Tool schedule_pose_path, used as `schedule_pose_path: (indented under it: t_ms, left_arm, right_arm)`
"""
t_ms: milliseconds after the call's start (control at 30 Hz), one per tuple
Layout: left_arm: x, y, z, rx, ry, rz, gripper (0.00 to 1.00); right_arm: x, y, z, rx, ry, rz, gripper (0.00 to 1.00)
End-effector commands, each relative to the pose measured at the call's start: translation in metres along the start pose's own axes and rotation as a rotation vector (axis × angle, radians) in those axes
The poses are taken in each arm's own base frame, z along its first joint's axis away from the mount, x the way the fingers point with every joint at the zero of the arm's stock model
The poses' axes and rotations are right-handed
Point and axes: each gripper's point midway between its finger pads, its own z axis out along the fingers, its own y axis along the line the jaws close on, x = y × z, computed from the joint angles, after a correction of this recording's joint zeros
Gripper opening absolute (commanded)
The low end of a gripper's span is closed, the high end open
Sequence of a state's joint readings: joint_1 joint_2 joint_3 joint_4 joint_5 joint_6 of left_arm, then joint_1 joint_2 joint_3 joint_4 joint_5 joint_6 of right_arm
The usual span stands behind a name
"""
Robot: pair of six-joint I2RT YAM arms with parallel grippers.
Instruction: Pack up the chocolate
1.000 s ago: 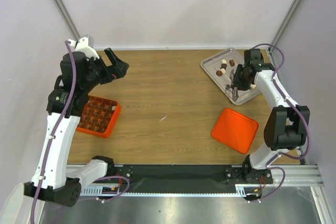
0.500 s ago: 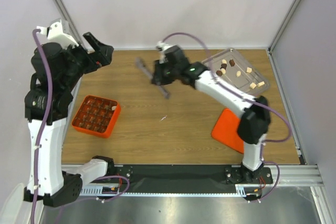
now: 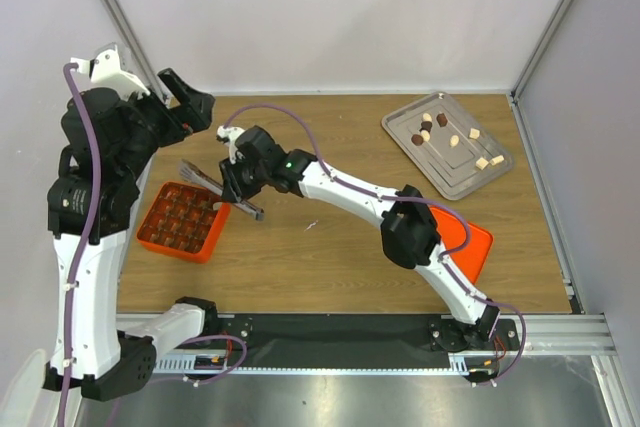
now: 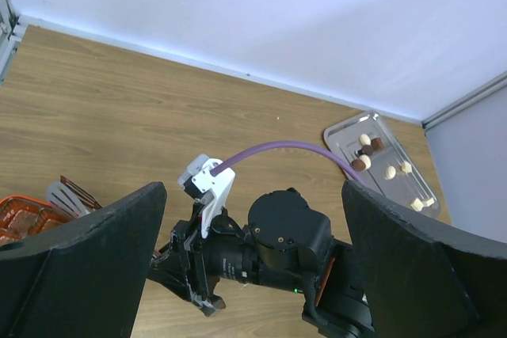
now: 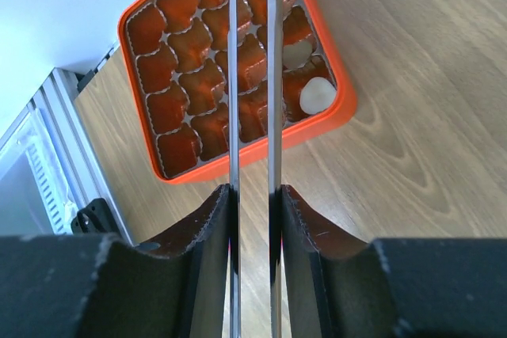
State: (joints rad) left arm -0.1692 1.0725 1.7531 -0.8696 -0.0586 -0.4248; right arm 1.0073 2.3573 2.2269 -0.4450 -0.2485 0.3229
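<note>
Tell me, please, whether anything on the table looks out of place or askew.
Nothing looks spilled or damaged. The metal tray, chocolates scattered loosely on it, sits skewed on the table, and the orange lid lies apart from the gridded box.

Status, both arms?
Left gripper open, raised. Right gripper shut on tongs, over box. Chocolate on tray, two white pieces in box. Nothing blocking.

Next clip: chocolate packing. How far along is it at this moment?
Done: two cream-white pieces sit in cells of the orange box. In hand: the right gripper holds the tongs over the box; whether their tips carry a piece is unclear. Remaining: several chocolates lie on the metal tray, and the orange lid lies apart.
</note>
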Motion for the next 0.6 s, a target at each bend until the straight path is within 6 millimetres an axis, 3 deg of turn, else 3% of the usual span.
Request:
schedule_pose_path:
  t_ms: [0, 167, 300, 567]
  left_arm:
    - [-0.009, 0.001, -0.001, 0.005, -0.045, 0.014, 1.00]
    - [-0.007, 0.001, 0.001, 0.005, -0.045, 0.010, 1.00]
    - [-0.005, 0.002, 0.002, 0.003, -0.041, 0.011, 1.00]
    - [-0.005, 0.002, 0.002, 0.003, -0.044, 0.013, 1.00]
  right_arm:
    - [-0.018, 0.017, 0.000, -0.078, -0.061, -0.057, 0.30]
    - [0.004, 0.026, 0.014, -0.116, -0.016, -0.086, 0.30]
    - [0.019, 0.017, 0.028, -0.095, 0.012, -0.079, 0.31]
    - [0.030, 0.001, 0.042, -0.036, 0.022, -0.077, 0.33]
